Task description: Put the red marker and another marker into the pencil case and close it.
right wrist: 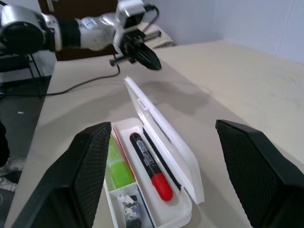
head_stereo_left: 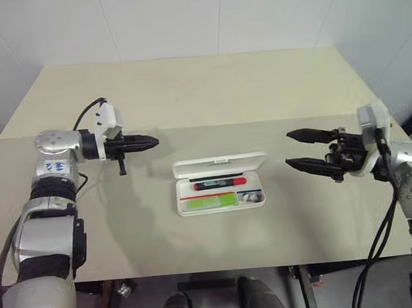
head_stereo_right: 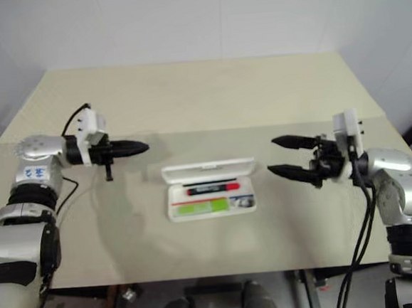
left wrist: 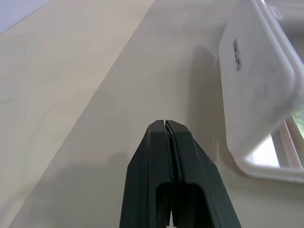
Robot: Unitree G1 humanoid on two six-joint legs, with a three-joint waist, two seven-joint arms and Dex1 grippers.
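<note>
Pencil case [head_stereo_left: 221,184] lies near the middle of the beige table [head_stereo_left: 201,97], toward the near edge, with its hinged lid [head_stereo_left: 220,166] raised on the far side and leaning back. Inside the open tray, the red marker [head_stereo_left: 220,184] lies lengthwise along the far part, just in front of the lid, its red cap toward the right. Nearer to the robot, the light green highlighter [head_stereo_left: 208,202] lies parallel to it in the left part of the tray, and a small compartment at the right end holds something small and dark that I cannot make out. Both markers rest fully within the tray.

Left gripper [head_stereo_left: 150,140] hovers above the table to the left of the case and a little farther away, pointing right toward the lid; its two black fingers [left wrist: 171,156] are pressed together with nothing between them. From the left wrist view, the outside of the lid with its small dark lettering stands just ahead and to one side of the closed tips.

Right gripper [head_stereo_left: 296,149] hangs to the right of the case, well apart from it, pointing left. Its fingers [right wrist: 88,166] are spread wide and empty, framing the open case in the right wrist view.
</note>
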